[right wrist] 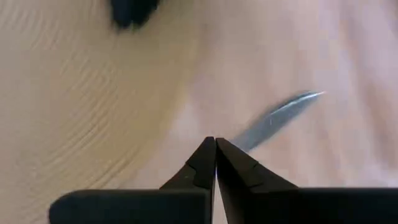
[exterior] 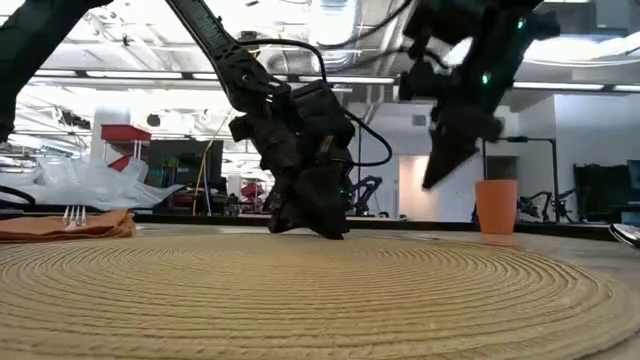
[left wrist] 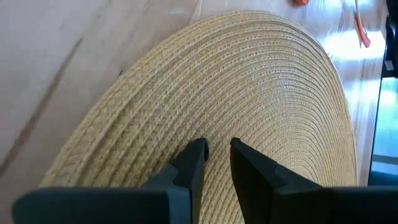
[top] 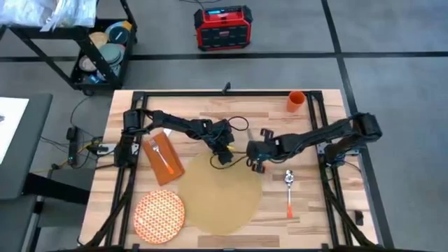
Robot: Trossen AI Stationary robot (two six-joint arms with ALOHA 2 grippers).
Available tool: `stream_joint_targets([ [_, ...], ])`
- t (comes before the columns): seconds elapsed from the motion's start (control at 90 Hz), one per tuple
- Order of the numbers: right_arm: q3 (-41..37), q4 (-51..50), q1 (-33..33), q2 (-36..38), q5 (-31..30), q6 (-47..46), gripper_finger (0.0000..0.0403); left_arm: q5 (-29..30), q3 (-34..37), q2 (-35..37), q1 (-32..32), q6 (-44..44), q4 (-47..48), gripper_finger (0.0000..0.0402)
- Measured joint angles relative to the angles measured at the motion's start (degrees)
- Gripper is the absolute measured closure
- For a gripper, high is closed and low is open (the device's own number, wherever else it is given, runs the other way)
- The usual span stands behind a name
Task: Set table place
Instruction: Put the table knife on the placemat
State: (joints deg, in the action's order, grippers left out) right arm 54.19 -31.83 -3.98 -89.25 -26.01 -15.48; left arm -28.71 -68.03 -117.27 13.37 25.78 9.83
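Observation:
The round tan woven placemat (top: 218,199) lies flat on the table's near middle. My left gripper (top: 224,157) is down at its far edge, fingers open by a narrow gap (left wrist: 216,148) over the weave. My right gripper (top: 257,164) hangs shut (right wrist: 215,142) above the wood just right of the mat, clear of the table (exterior: 432,182). A steel blade (right wrist: 277,118) lies on the wood beyond its tips. The orange-patterned plate (top: 159,215) rests near left. The rust napkin (top: 163,157), with a fork on it, lies left of the mat. The spoon (top: 288,189) and the cup (top: 295,101) are on the right. My left gripper has its fingertips (left wrist: 198,149) down on the placemat's top surface (left wrist: 217,124), a little inside its far edge (exterior: 310,230). They come from above, slanting toward the table's near side. Only weave shows in the narrow gap between them. The mat lies flat.
Bare wood lies between the mat and the cup at the far right. Black frame rails (top: 329,182) run along both table sides. A cart (top: 105,52) and a red box (top: 222,28) stand on the floor beyond the far edge.

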Motion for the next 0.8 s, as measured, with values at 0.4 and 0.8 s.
stream_joint_targets([
  [0.4,-0.2,-4.3,13.2,-10.7,6.3,-2.1,0.0403,-0.1,0.0,0.0,0.0,0.4,-0.3,0.0338],
  [0.8,2.6,10.9,3.9,-2.7,30.7,18.5,0.0403,1.7,0.0,0.0,0.2,0.3,-1.6,0.0338],
])
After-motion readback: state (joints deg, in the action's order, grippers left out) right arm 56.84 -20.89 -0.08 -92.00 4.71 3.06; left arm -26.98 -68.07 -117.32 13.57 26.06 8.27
